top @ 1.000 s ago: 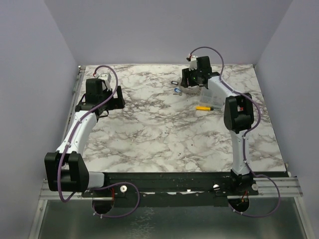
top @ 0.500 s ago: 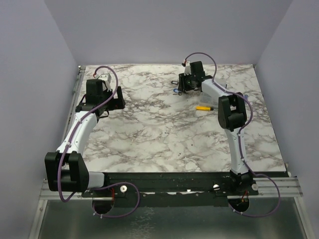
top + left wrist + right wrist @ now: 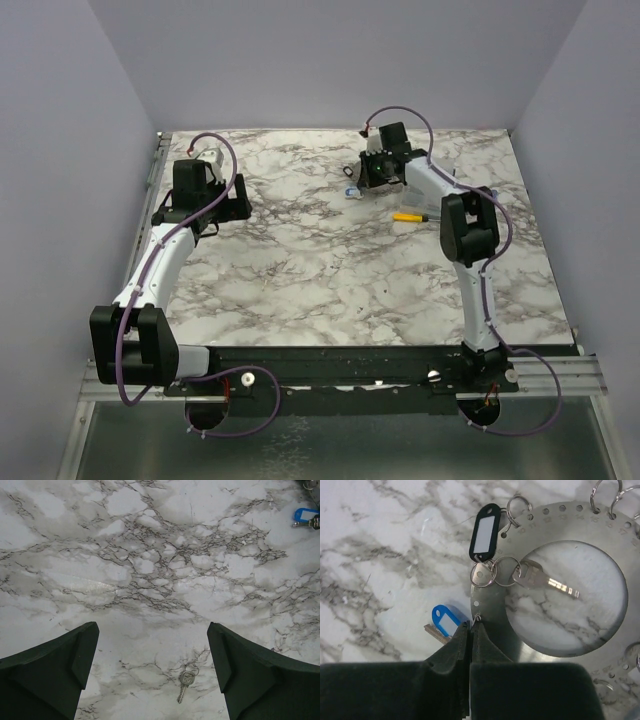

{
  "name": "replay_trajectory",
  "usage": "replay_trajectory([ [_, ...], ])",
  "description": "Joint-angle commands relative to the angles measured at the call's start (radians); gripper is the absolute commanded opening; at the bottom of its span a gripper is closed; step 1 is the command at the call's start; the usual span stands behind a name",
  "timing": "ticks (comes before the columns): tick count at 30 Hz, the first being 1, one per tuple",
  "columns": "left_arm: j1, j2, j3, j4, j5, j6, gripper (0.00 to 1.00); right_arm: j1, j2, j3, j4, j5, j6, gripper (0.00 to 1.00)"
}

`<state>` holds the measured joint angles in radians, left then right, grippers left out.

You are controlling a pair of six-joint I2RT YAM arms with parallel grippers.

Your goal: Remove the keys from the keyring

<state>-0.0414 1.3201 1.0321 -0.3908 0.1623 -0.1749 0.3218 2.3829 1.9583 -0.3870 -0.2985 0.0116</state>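
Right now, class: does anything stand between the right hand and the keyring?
Nothing visible does. In the right wrist view the right hand, fingers together, is already at the rim of the keyring, just beside the blue-tagged key.

L arm (image 3: 160,260) bent at elbow, L gripper (image 3: 152,630) w/ fingers spread wide. R arm (image 3: 478,280) reaches to far side, wrist angled down. R gripper (image 3: 470,626) fingers pressed tight together.

wide bare marble (image 3: 300,270) on the left gives open passage; near the right gripper (image 3: 470,625), black tag (image 3: 483,532), blue tag (image 3: 443,617) and split rings (image 3: 507,571) crowd the keyring (image 3: 492,615) rim; yellow tool (image 3: 409,216) lies close by
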Motion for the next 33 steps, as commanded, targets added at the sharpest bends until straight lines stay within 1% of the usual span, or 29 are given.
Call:
replay_trajectory([
  [1, 0.004, 0.002, 0.032, -0.025, 0.067, 0.029, 0.99, 0.029, -0.155, -0.074, -0.092, -0.162, -0.112, 0.01],
  [3, 0.013, 0.017, 0.042, -0.046, 0.125, 0.052, 0.99, 0.048, -0.201, -0.130, -0.112, -0.212, -0.182, 0.01],
  [4, 0.020, 0.028, 0.045, -0.053, 0.176, 0.060, 0.99, 0.060, -0.228, -0.161, -0.116, -0.227, -0.222, 0.01],
  [7, 0.032, 0.064, 0.046, -0.055, 0.312, 0.051, 0.99, 0.105, -0.305, -0.265, -0.115, -0.214, -0.323, 0.01],
  [9, 0.062, 0.093, 0.044, -0.045, 0.392, 0.028, 0.99, 0.133, -0.362, -0.335, -0.092, -0.192, -0.364, 0.01],
  [12, 0.095, 0.131, 0.026, 0.012, 0.533, -0.041, 0.99, 0.166, -0.452, -0.438, -0.048, -0.183, -0.408, 0.01],
  [14, 0.107, 0.156, -0.005, 0.072, 0.598, -0.114, 0.99, 0.192, -0.502, -0.492, -0.030, -0.181, -0.431, 0.01],
  [17, 0.107, 0.207, -0.073, 0.225, 0.704, -0.271, 0.99, 0.241, -0.558, -0.570, -0.003, -0.164, -0.462, 0.01],
  [20, 0.106, 0.253, -0.160, 0.430, 0.737, -0.461, 0.99, 0.302, -0.608, -0.663, 0.066, -0.116, -0.478, 0.00],
  [23, 0.090, 0.291, -0.247, 0.631, 0.751, -0.610, 0.99, 0.353, -0.625, -0.710, 0.112, -0.062, -0.477, 0.01],
  [27, 0.045, 0.337, -0.304, 0.721, 0.703, -0.678, 0.99, 0.383, -0.616, -0.720, 0.145, -0.041, -0.450, 0.01],
  [29, 0.002, 0.372, -0.324, 0.781, 0.699, -0.725, 0.98, 0.396, -0.613, -0.722, 0.155, -0.047, -0.439, 0.00],
  [33, -0.050, 0.476, -0.303, 0.815, 0.709, -0.744, 0.94, 0.424, -0.612, -0.716, 0.156, -0.069, -0.429, 0.01],
])
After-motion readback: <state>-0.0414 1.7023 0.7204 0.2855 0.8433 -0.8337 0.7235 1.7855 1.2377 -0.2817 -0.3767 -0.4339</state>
